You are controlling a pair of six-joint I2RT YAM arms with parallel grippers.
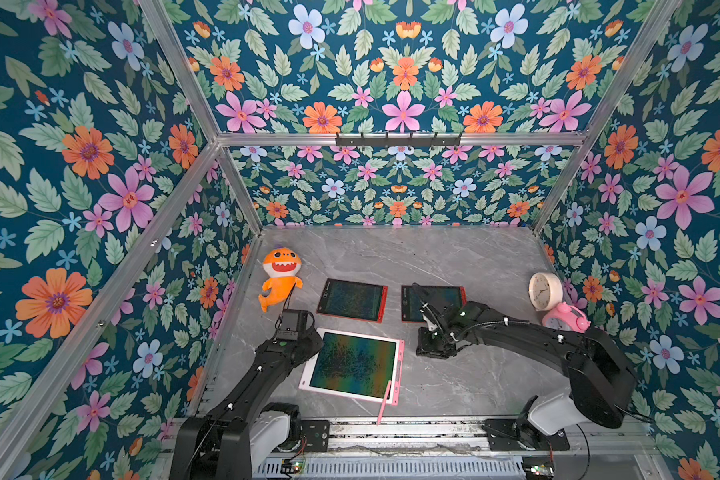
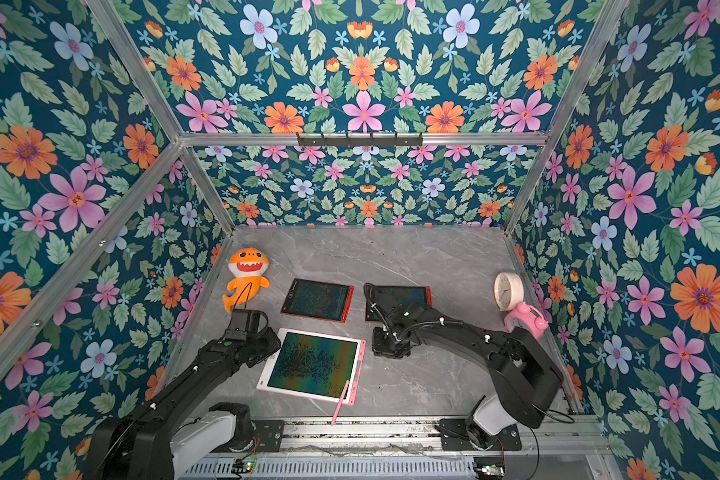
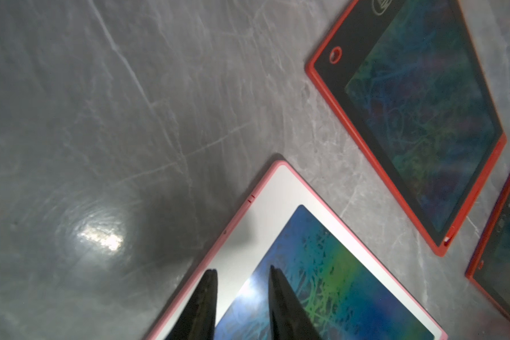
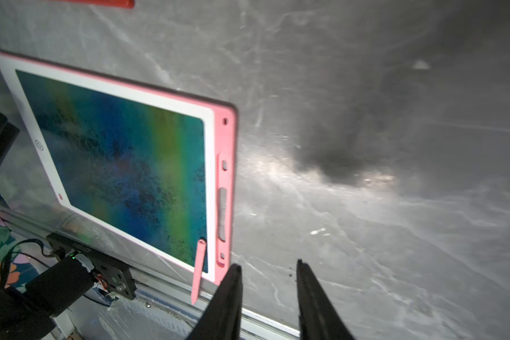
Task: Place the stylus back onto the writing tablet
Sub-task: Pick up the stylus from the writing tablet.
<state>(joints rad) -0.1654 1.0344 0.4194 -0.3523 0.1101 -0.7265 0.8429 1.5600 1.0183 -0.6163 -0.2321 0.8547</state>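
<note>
Grey tabletop [image 1: 454,257] below; left gripper [image 3: 242,269] and right gripper [image 4: 268,263] angle down, parted.

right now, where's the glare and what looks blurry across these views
Left wrist view: a bright glare spot on the table with a dark shadow beside it, another reflection on the pink tablet screen; the fully visible red tablet looks soft. Right wrist view: a glare streak and shadow on the table, stylus slightly blurred. Both top views: even light, fairly sharp.
</note>
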